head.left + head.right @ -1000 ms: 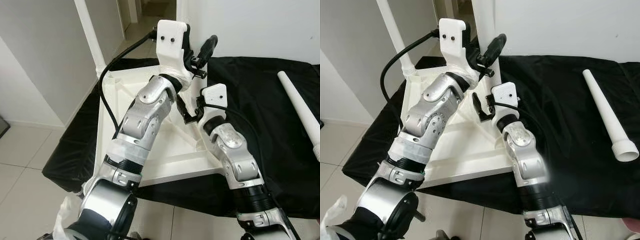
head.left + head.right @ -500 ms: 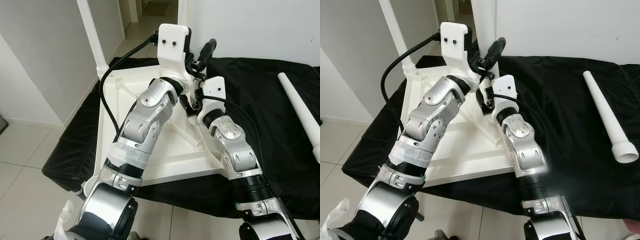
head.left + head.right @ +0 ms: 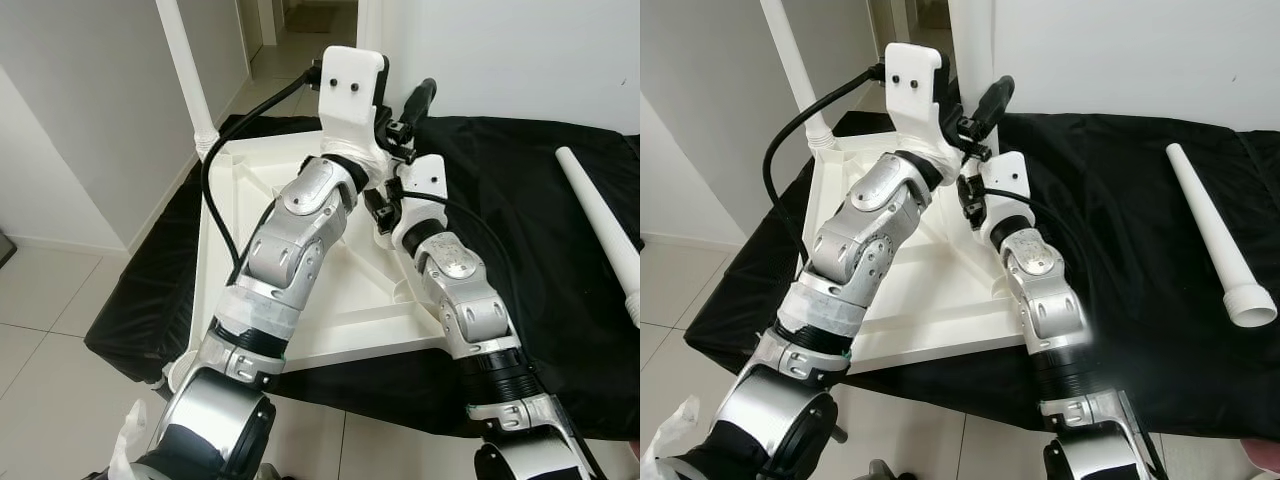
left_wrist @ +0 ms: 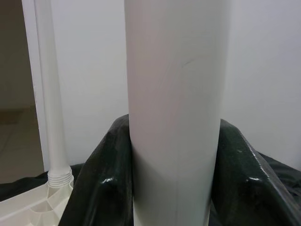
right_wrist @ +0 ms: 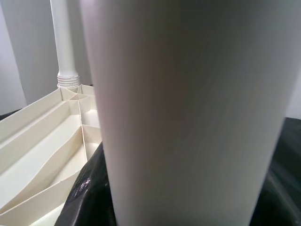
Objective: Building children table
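**Right arm closes in on the upright leg**

Over the last second I've moved the right gripper (image 3: 378, 208) only slightly, and it still sits just under the left gripper (image 3: 405, 115) at the far right corner of the upside-down tabletop (image 3: 225, 240). That puts both on the same table leg (image 4: 174, 117), which I judge is being seated or twisted into its corner socket.

The leg stands upright, long axis vertical, foot end pointing at the ceiling, threaded end down at the panel. In both wrist views its white shaft runs between dark fingers (image 4: 96, 188) on either side. The left gripper looks clamped around it; for the right I can't quite tell whether the fingers press the shaft or only bracket it.

A second leg (image 3: 185, 65) is already standing in the far left corner, also vertical. A third, loose leg (image 3: 1215, 235) lies flat on the black cloth (image 3: 1120, 190) well off to the right, wide end nearest me, so at least that one remains to fit.
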Robot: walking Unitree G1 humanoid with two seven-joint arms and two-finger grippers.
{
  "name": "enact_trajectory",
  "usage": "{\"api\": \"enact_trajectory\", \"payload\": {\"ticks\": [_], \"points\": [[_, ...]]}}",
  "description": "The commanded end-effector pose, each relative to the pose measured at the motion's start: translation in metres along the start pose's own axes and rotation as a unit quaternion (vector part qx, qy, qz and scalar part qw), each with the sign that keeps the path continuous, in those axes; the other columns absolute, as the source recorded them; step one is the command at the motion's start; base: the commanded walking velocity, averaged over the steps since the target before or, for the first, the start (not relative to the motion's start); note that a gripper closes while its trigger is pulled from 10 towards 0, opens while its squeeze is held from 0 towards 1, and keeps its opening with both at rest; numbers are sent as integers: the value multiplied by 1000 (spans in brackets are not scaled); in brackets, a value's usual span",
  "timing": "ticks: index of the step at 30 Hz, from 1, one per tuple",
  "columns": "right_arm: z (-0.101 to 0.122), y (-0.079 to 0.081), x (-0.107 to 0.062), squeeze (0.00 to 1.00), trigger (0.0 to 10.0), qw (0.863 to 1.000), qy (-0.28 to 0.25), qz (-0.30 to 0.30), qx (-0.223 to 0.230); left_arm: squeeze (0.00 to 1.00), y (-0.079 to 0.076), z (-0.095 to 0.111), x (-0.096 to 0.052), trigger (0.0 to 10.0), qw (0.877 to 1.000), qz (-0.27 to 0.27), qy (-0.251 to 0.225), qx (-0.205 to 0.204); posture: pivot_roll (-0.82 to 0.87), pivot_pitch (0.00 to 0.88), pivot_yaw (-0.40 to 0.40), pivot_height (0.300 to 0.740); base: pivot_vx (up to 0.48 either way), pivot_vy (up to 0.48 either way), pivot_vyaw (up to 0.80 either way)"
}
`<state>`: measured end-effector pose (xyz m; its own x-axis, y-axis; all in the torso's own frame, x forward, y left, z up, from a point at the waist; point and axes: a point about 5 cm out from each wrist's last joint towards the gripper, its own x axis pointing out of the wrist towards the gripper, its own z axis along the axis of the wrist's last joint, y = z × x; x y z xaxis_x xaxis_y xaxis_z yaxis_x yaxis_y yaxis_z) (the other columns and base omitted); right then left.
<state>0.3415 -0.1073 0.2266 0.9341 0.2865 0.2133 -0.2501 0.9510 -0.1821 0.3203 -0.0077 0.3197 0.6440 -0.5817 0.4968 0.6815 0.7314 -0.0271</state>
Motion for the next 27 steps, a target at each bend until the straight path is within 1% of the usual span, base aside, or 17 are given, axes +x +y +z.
{"api": "enact_trajectory", "payload": {"ticks": [1, 2, 3, 7, 8, 9, 10, 11, 14, 15, 17, 21, 22, 23, 24, 25, 27], "points": [[-2, -4, 2, 0, 10000, 1000, 12, -19, 13, 0, -10, 6, -1, 10000, 999, -31, -17, -11, -72, 35, 89, 740, 0, 0, 0], [-2, -3, 2, 0, 10000, 1000, 12, -21, 15, 118, -12, 6, -1, 10000, 999, -38, -19, -19, -72, 35, 89, 740, 0, 0, 0], [-2, -2, 2, 0, 10000, 999, 13, -23, 21, 1000, -13, 6, -3, 10000, 998, -47, -22, -37, -74, 36, 92, 740, 0, 0, 0], [-3, 0, 1, 0, 10000, 999, 13, -20, 35, 1000, -19, 8, -3, 10000, 997, -64, -23, -27, -75, 40, 93, 740, 0, 0, 0], [-3, -1, 1, 0, 2941, 999, 13, -27, 38, 1000, -21, 9, -4, 10000, 997, -70, -24, -18, -74, 40, 93, 740, 0, 0, 0], [-3, -1, 1, 0, 2941, 999, 13, -27, 38, 1000, -21, 9, -4, 10000, 997, -70, -24, -18, -74, 40, 93, 740, 0, 0, 0], [-3, -2, 1, 0, 4353, 998, 13, -33, 43, 0, -22, 10, -4, 10000, 997, -72, -25, -19, -74, 39, 93, 740, 0, 0, 0], [-3, -4, 1, 0, 10000, 998, 14, -43, 50, 0, -21, 12, -3, 10000, 997, -68, -27, -20, -73, 41, 93, 740, 0, 0, 0], [-3, -6, 2, 0, 10000, 997, 12, -56, 60, 0, -19, 14, -2, 10000, 997, -61, -29, -21, -73, 41, 92, 740, 0, 0, 0], [-2, -8, 3, 0, 10000, 996, 11, -63, 65, 0, -17, 16, -1, 10000, 998, -56, -32, -29, -72, 40, 90, 740, 0, 0, 0], [-1, -11, 3, 0, 10000, 993, 10, -87, 83, 0, -9, 24, -1, 10000, 996, -38, -52, -68, -70, 42, 88, 740, 0, 0, 0], [-2, -14, 3, 0, 10000, 990, 10, -104, 96, 0, -4, 28, -4, 10000, 994, -30, -59, -86, -67, 42, 84, 740, 0, 0, 0], [-2, -16, 2, 0, 10000, 987, 4, -122, 103, 0, 0, 27, -7, 10000, 995, -26, -58, -80, -67, 42, 82, 740, 0, 0, 0], [-1, -18, 1, 0, 10000, 984, -7, -137, 112, 0, 3, 23, -12, 10000, 997, -25, -48, -61, -65, 42, 83, 740, 0, 0, 0], [-1, -18, 1, 0, 10000, 984, -7, -137, 112, 0, 3, 23, -12, 10000, 997, -25, -48, -61, -65, 42, 83, 740, 0, 0, 0], [1, -19, -2, 0, 10000, 981, -22, -150, 119, 0, 5, 15, -21, 10000, 999, -27, -30, -32, -61, 45, 88, 740, 0, 0, 0], [2, -19, -3, 0, 10000, 981, -29, -151, 114, 0, 5, 12, -25, 10000, 999, -26, -22, -25, -61, 46, 90, 740, 0, 0, 0]]}}
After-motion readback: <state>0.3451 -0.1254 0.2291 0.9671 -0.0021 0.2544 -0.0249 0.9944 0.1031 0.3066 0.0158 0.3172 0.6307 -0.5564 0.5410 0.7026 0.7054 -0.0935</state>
